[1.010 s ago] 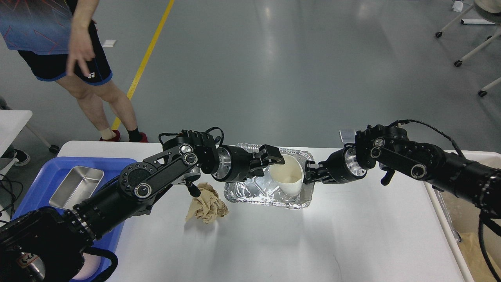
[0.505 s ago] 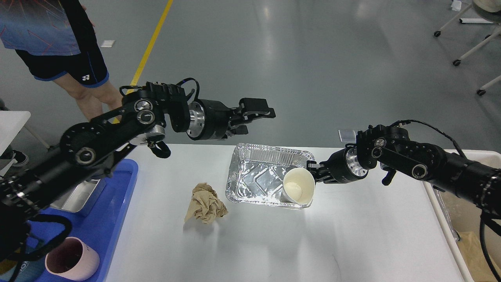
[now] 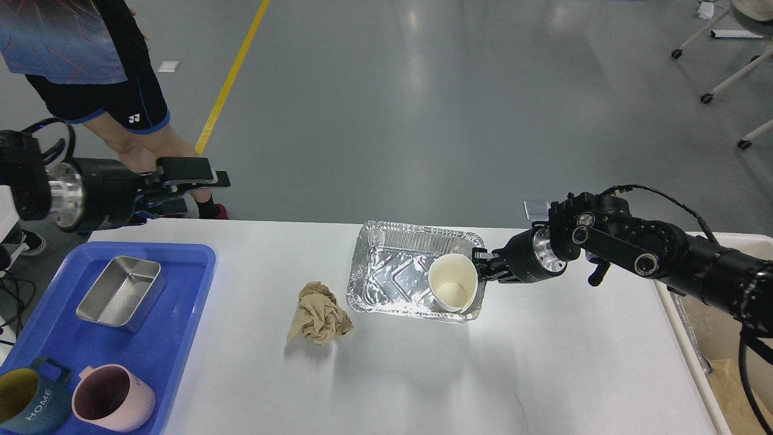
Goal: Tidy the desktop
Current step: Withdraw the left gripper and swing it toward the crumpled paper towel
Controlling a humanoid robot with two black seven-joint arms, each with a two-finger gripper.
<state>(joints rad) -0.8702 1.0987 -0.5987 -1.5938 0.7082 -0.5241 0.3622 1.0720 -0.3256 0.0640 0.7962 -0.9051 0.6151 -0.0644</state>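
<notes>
**Right jaws on the paper cup, left jaws empty off the counter's far-left corner**

Landmark: foil tray (image 3: 395, 275), sitting mid-counter toward the far edge.

- Right gripper (image 3: 481, 266): at the tray's right end, jaws narrow and pinched on the rim of the white paper cup (image 3: 452, 290). The cup is tilted, mouth facing the camera, and sits in the tray's right near corner, against the tray wall.
- Left gripper (image 3: 196, 184): well left of the tray, raised, beyond the far-left corner of the counter. Jaws wide open, holding nothing, touching nothing.
- Counter (image 3: 423, 380) (white desktop): runs under the tray and spreads wide on all sides but the far one. The near half is bare; so is the stretch right of the tray up to the counter's right edge.
- Crumpled brown paper (image 3: 318, 314): just left of the tray's near-left corner, apart from it, with a small gap between.
- Blue tub (image 3: 169, 338): far left of the tray, overlapping the counter's left edge. In it are a steel pan (image 3: 121, 292), a pink mug (image 3: 113, 399) and a dark blue mug (image 3: 27, 396).
- Beige bin (image 3: 712, 338): beyond the counter's right edge, under the right arm.
- Person (image 3: 90, 66) standing on the floor behind the left gripper.
</notes>
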